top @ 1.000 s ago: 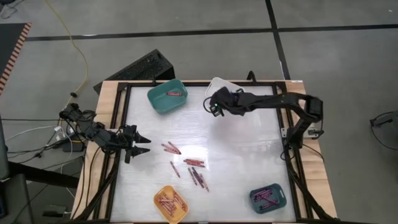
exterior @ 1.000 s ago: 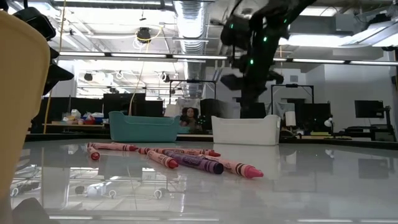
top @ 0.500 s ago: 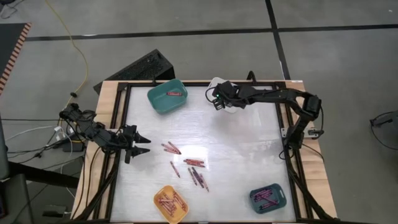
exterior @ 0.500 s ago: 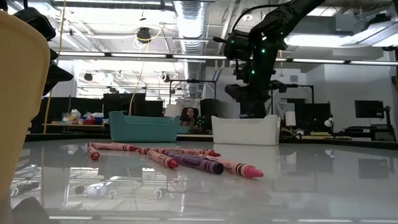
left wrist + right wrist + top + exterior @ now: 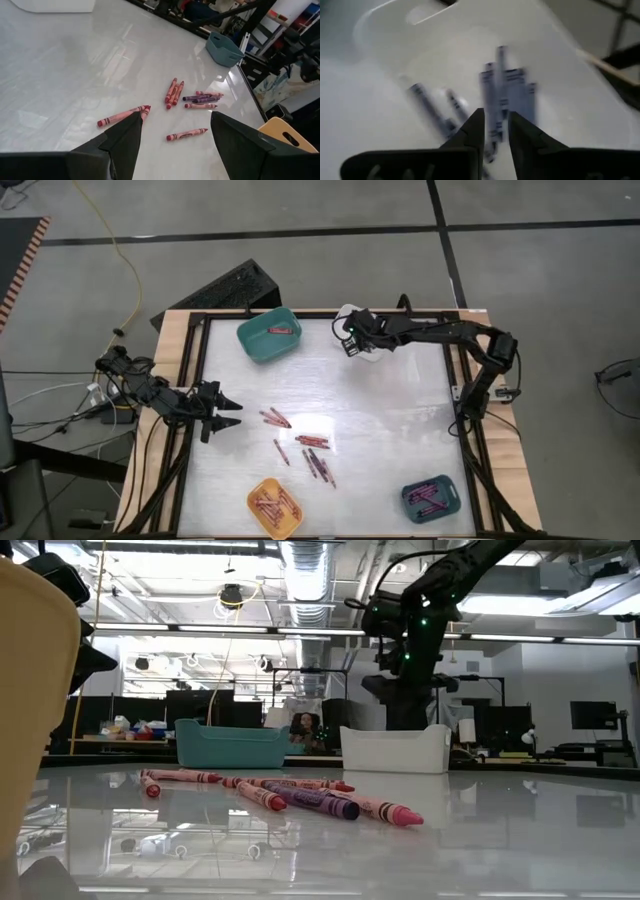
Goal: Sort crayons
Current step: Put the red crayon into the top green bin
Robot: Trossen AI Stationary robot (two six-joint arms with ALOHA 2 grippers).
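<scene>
Loose crayons, red, pink and dark blue-purple, lie flat in the middle of the table; they also show in the low view and the left wrist view. My right gripper hangs over the white bin at the far edge, fingers apart and slanting down. A blurred dark blue-purple crayon shows in the gap beyond them, over several like crayons lying in the bin. My left gripper waits open at the table's left edge, fingers pointing at the loose crayons.
A teal bin with a red crayon stands at the far left. A yellow bin of reddish crayons sits at the near edge, and a dark teal bin of purple ones at the near right. Bare tabletop lies between them.
My right gripper has swung a little toward the table's far edge, over the white bin, and is still moving. The loose crayons and my left arm have not moved.
</scene>
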